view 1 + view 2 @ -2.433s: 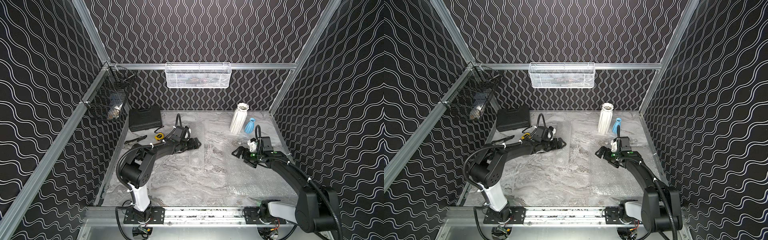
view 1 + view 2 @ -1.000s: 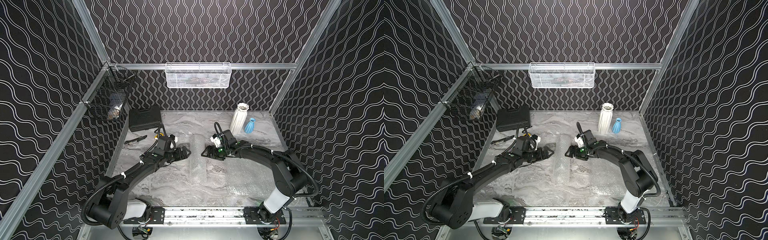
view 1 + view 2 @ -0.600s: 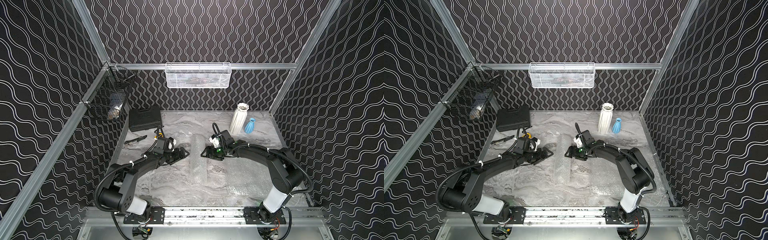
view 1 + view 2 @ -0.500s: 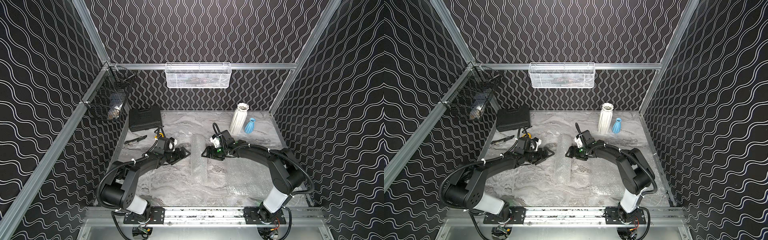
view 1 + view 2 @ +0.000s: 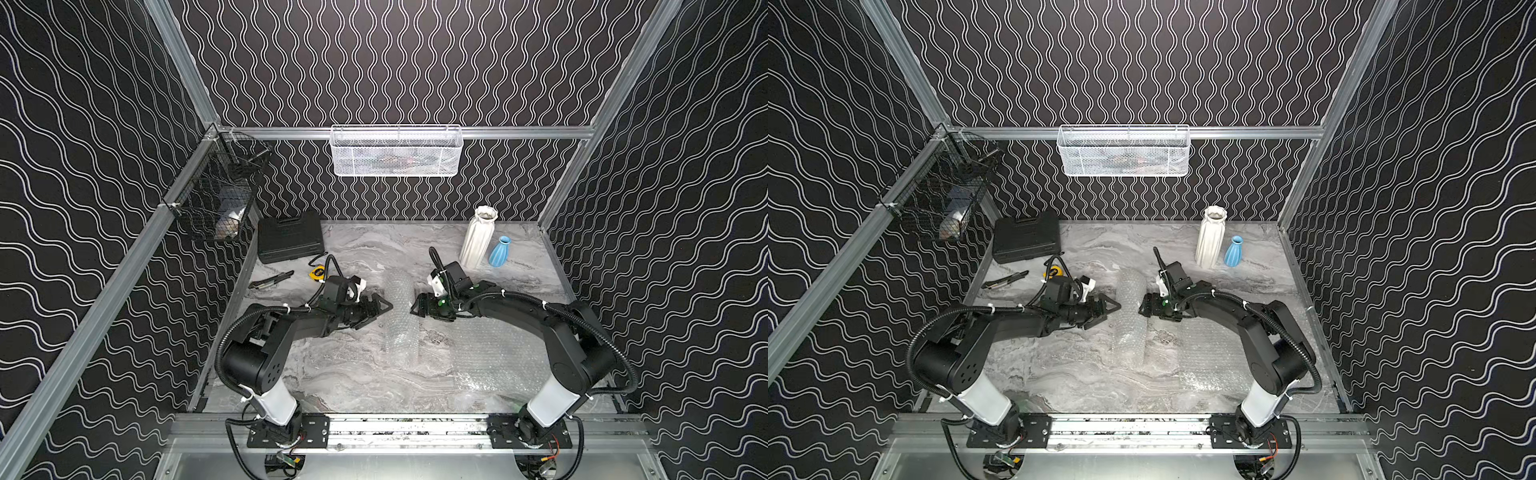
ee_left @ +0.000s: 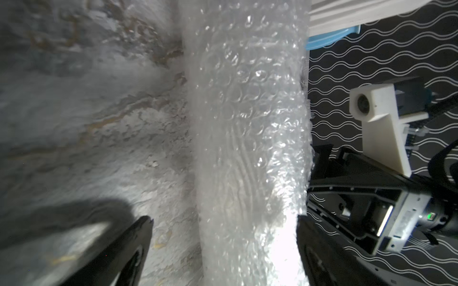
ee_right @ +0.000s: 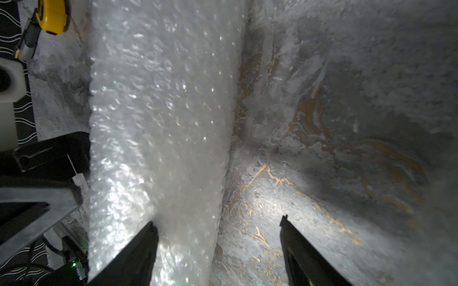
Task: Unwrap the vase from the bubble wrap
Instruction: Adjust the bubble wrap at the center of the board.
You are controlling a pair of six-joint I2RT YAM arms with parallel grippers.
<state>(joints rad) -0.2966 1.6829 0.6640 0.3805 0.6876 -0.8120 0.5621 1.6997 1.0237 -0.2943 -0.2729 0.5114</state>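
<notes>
A long roll of bubble wrap (image 5: 398, 316) (image 5: 1128, 320) lies on the marble table, running front to back. No vase can be seen inside it; only faint ridges show through the plastic in the left wrist view. My left gripper (image 5: 385, 307) (image 5: 1116, 308) points at the roll's left side, open, with the roll (image 6: 247, 148) between its spread fingers (image 6: 223, 221). My right gripper (image 5: 415, 309) (image 5: 1143, 309) faces it from the right, open (image 7: 217, 221), one finger over the roll (image 7: 161, 111), the other over bare table.
A flat bubble wrap sheet (image 5: 494, 357) lies under the right arm. A white ribbed vase (image 5: 478, 239) and a small blue vase (image 5: 498, 251) stand at the back right. A black case (image 5: 290, 241), yellow tape measure (image 5: 318, 272) and knife (image 5: 270, 280) lie back left. Wire baskets (image 5: 397, 151) (image 5: 220, 195) hang on the walls.
Both grippers have come in from the sides to the roll. Over the last second the left gripper edged right, up against it; the right gripper edged right too.
</notes>
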